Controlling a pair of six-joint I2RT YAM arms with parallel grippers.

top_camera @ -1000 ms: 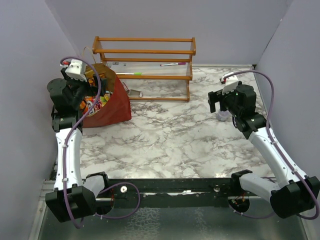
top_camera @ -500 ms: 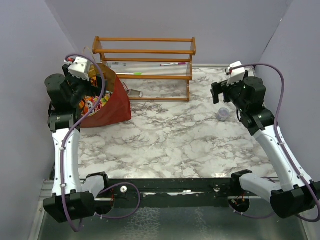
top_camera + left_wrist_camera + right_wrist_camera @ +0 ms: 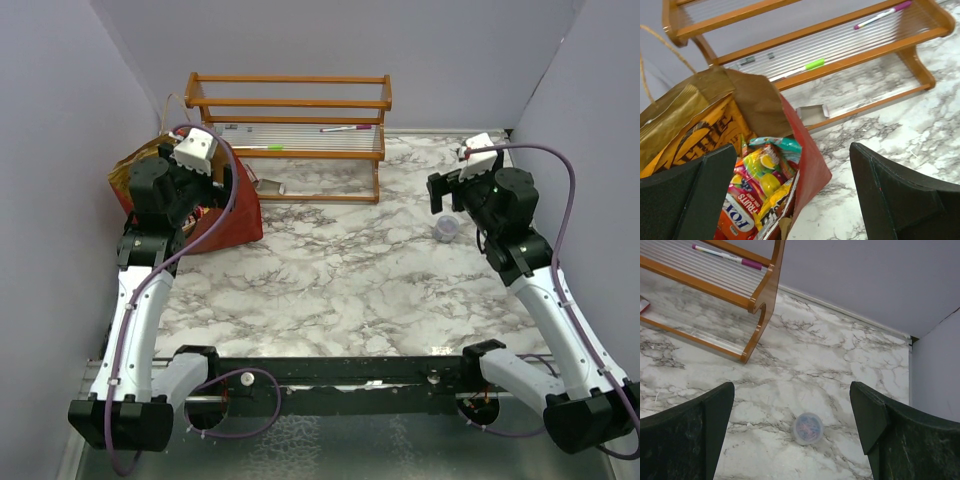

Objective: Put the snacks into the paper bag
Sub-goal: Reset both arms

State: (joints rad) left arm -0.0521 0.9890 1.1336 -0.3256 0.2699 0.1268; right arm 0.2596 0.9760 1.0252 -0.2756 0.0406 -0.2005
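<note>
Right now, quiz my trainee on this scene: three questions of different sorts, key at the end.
1. True or false: the left tool and the right tool are both open and empty.
2. Where do the snacks lie? A) in the left tool B) inside the paper bag C) in the right tool
3. Name the small thing standing alone on the marble table in the right wrist view.
Key: 1 true; 2 B; 3 the translucent cup.
</note>
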